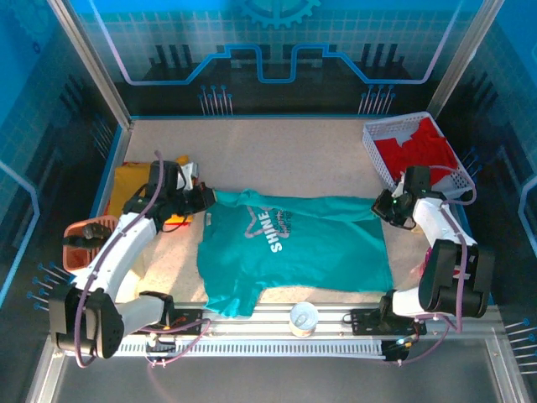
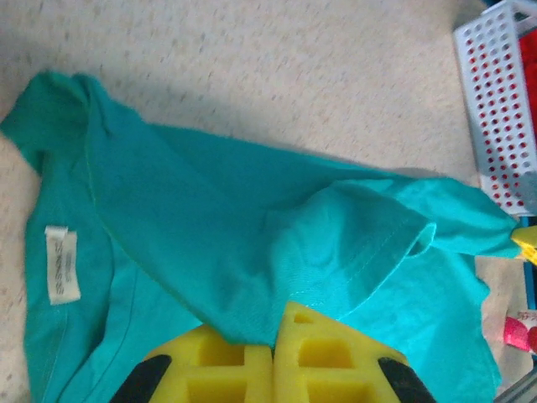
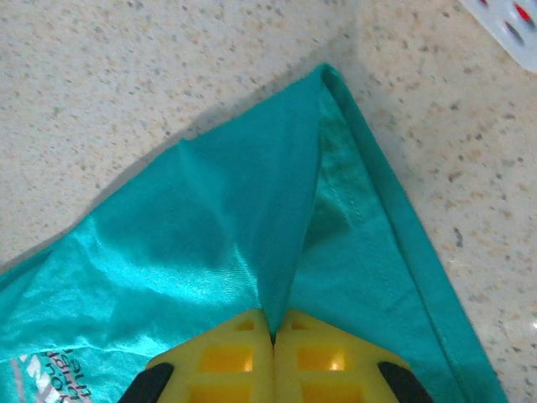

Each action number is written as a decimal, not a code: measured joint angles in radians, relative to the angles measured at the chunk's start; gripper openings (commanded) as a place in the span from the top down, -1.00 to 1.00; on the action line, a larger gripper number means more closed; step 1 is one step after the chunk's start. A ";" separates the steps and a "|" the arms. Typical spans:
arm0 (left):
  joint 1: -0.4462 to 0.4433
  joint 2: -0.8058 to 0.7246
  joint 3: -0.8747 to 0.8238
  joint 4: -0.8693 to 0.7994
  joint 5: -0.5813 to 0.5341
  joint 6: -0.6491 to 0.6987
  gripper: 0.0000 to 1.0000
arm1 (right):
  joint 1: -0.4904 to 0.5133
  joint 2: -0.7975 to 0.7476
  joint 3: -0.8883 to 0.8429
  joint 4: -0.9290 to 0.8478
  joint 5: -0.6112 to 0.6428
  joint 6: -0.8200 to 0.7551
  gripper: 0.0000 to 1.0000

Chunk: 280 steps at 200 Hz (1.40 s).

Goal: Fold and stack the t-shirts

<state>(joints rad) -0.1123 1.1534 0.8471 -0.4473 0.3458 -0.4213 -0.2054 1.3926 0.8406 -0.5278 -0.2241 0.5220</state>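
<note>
A teal-green t-shirt (image 1: 294, 248) with a chest print lies spread across the table's middle. My left gripper (image 1: 207, 200) is shut on its left end; a pinched ridge of teal cloth (image 2: 243, 302) runs between the yellow pads (image 2: 323, 361). At the shirt's right end my right gripper (image 1: 383, 206) is shut on a raised fold (image 3: 289, 252) near the hem corner. A mustard-yellow t-shirt (image 1: 126, 180) lies at the far left under the left arm. A red t-shirt (image 1: 419, 151) sits in the white mesh basket (image 1: 376, 149) at the back right.
An orange mesh container (image 1: 84, 239) stands at the left edge beside the left arm. A small round white object (image 1: 304, 318) rests on the front rail. The basket's wall (image 2: 495, 109) is close to the shirt's right end. Bare speckled tabletop (image 1: 268, 155) stretches behind the shirt.
</note>
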 measured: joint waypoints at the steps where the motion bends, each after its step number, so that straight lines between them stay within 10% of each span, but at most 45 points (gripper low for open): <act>1: 0.000 -0.001 -0.001 -0.003 0.000 0.000 1.00 | -0.001 0.000 0.000 0.000 0.000 0.000 1.00; 154: 0.000 -0.029 -0.143 -0.136 -0.016 -0.060 1.00 | -0.038 0.095 -0.004 -0.012 0.040 -0.034 0.99; 207: -0.034 0.025 -0.169 -0.229 -0.134 -0.157 0.21 | -0.038 0.122 0.005 -0.022 0.053 -0.055 0.08; 240: -0.065 0.055 -0.164 -0.286 -0.212 -0.164 0.18 | -0.038 0.118 0.006 -0.034 0.060 -0.061 -0.51; 280: -0.066 0.050 -0.096 -0.280 -0.269 -0.156 0.21 | -0.018 0.071 0.022 -0.071 0.057 -0.060 -0.61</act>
<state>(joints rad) -0.1780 1.2037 0.7509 -0.7277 0.0772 -0.5774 -0.2234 1.4631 0.8627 -0.5987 -0.1669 0.4622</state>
